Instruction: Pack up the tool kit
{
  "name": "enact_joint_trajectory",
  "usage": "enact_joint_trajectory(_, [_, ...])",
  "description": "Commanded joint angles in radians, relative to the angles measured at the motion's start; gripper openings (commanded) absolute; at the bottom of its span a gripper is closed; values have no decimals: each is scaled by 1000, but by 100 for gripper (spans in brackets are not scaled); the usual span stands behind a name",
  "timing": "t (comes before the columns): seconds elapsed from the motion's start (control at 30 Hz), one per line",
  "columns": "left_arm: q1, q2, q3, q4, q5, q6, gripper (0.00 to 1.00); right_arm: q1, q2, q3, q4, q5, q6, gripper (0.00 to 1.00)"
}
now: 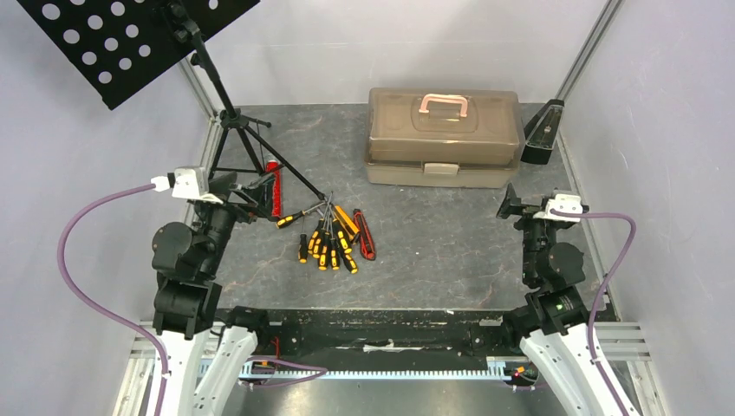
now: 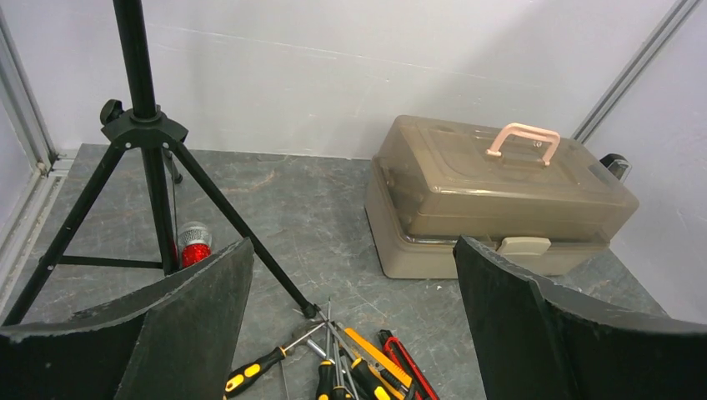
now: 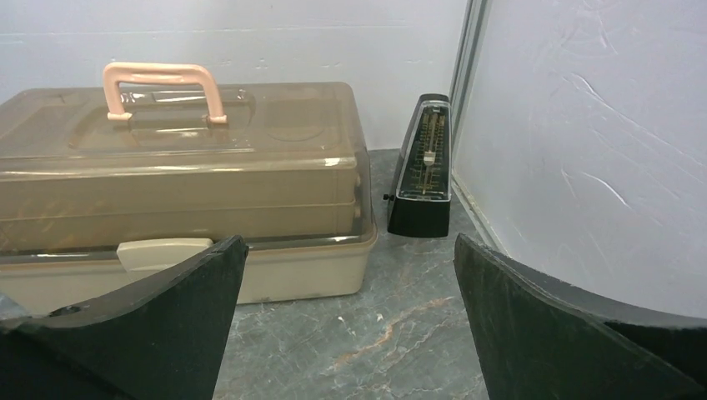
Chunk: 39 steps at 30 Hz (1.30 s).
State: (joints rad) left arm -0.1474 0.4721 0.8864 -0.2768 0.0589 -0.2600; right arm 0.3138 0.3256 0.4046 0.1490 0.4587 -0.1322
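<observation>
The tan-brown toolbox (image 1: 443,137) with a pale handle (image 1: 444,105) stands closed at the back of the table, also in the left wrist view (image 2: 498,197) and the right wrist view (image 3: 179,187). Several yellow-and-black screwdrivers (image 1: 325,243) lie in a pile at the middle left, with an orange utility knife (image 1: 347,220) and a red utility knife (image 1: 367,235) beside them. My left gripper (image 1: 247,191) hangs open left of the pile, nothing between its jaws. My right gripper (image 1: 513,208) is open at the right, in front of the toolbox's right end, holding nothing.
A black tripod music stand (image 1: 227,114) stands at the back left, one leg ending by the screwdrivers (image 2: 310,312). A red bar-shaped piece (image 1: 276,187) lies under the tripod. A black metronome (image 3: 422,167) stands right of the toolbox by the wall.
</observation>
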Motion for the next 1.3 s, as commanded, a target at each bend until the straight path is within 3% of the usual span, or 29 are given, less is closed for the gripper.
enact_joint_trajectory(0.0, [-2,7,-12,45,-10,-41,97,-2,50,77,-37,4,4,98])
enact_joint_trajectory(0.3, [-2,170,-11,111,60,-181,100,-3,344,217,-117,-240,128,98])
enact_joint_trajectory(0.43, [-3,316,26,151,137,-260,100,-26,582,412,-240,-311,131,98])
enact_joint_trajectory(0.7, [-96,656,169,240,165,-330,100,-274,838,685,-295,-454,200,98])
enact_joint_trajectory(0.87, [-155,833,251,342,157,-354,100,-453,1018,817,-250,-724,282,98])
enact_joint_trajectory(1.07, [-209,1037,405,390,187,-380,99,-513,1235,935,-221,-878,352,99])
enact_joint_trajectory(1.27, [-217,1204,548,383,223,-396,98,-518,1327,945,-221,-979,407,87])
